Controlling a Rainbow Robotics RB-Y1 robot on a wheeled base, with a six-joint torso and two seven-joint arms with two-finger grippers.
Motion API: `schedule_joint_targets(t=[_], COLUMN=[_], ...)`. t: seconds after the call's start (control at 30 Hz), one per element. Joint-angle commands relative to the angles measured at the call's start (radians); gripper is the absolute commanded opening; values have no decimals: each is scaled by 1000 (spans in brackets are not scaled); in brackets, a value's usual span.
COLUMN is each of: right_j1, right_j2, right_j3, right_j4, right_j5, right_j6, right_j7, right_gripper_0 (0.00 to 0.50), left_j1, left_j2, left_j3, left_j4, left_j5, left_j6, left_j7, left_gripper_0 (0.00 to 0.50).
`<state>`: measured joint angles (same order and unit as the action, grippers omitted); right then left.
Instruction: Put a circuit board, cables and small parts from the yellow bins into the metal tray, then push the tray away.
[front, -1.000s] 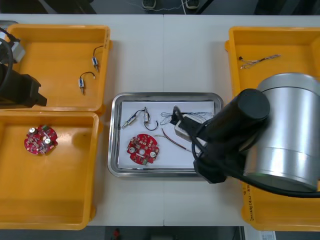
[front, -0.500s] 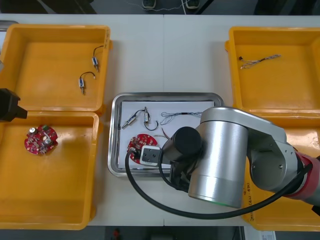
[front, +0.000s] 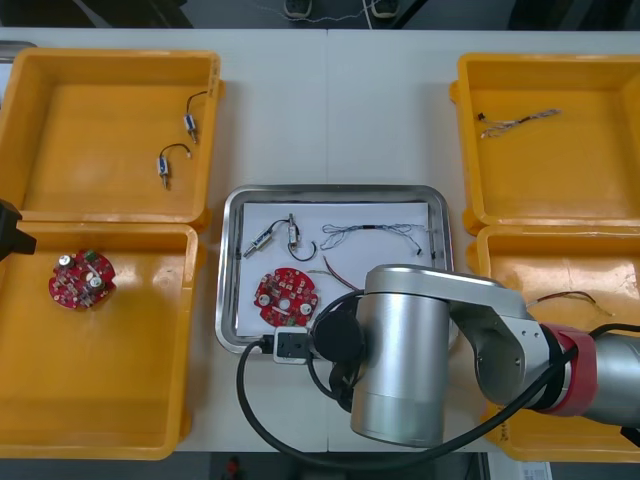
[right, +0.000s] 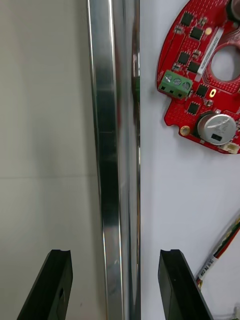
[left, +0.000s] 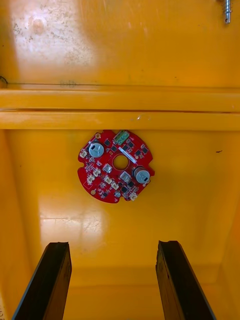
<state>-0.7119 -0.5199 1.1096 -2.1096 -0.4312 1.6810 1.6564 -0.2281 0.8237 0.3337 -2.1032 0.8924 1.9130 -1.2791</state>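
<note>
**A:** Pale tabletop, four yellow bins, one metal tray in the middle. What's your move here?

**B:** Pushing the tray away, I reckon. It's sitting between the bins with a board, cables and a small part in it, so the loading looks done. My right fingers are spread wide with nothing in them, straddling the tray's near rim. One finger is over bare tabletop, the other over the white liner inside. They look a bit off-centre, on the board's side, so a shove from there could swing the tray toward a bin. I'd press squarely on the rim and push straight and slow, so the loose bits don't skate around.

**A:** What's the stuff like?

**B:**
- Tabletop: smooth and matte, so it should slide fine.
- Bins: glossy plastic with rounded lips.
- Tray: polished steel, mirror-bright rolled rim, rounded corners.
- Circuit board: round, red and rigid, with a green block and silver cans on top.
- Blue and white cable and red and yellow cable: both thin and floppy.
- Small metal part: tiny, probably rolls.

My left fingers are idle, open over a left bin above a spare board.
</note>
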Motion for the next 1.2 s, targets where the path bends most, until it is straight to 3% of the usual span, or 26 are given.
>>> schedule_joint_targets(t=[0.03,0.37,0.67,0.7,0.73,0.77,0.87,1.0,1.2], right_j1=[-27,-27,-27,-27,-27,-27,-27,-29,-47], right_j2=[46,100,103,103,103,101,98,83,52], right_j3=[33,39,41,41,41,39,42,62,85], right_j4=[33,129,143,141,140,140,126,91,71], right_j5=[35,71,75,75,77,78,95,150,178], right_j6=[-14,-38,-49,-49,-49,-47,-47,-47,-49], right_j7=[22,22,22,20,19,17,17,16,14], right_gripper_0=[500,500,486,423,308,242,102,30,13], left_j1=[23,23,23,23,23,23,23,23,23], left_j2=[48,48,48,48,48,48,48,48,48], left_j3=[31,30,30,30,30,30,30,30,30], left_j4=[-35,-34,-34,-34,-34,-34,-34,-34,-34], left_j5=[-9,-7,-7,-7,-7,-7,-7,-7,-7], left_j6=[7,7,7,7,7,7,7,7,7], left_j7=[-42,-42,-42,-42,-42,-42,-42,-42,-42], left_gripper_0=[500,500,500,500,500,500,500,500,500])
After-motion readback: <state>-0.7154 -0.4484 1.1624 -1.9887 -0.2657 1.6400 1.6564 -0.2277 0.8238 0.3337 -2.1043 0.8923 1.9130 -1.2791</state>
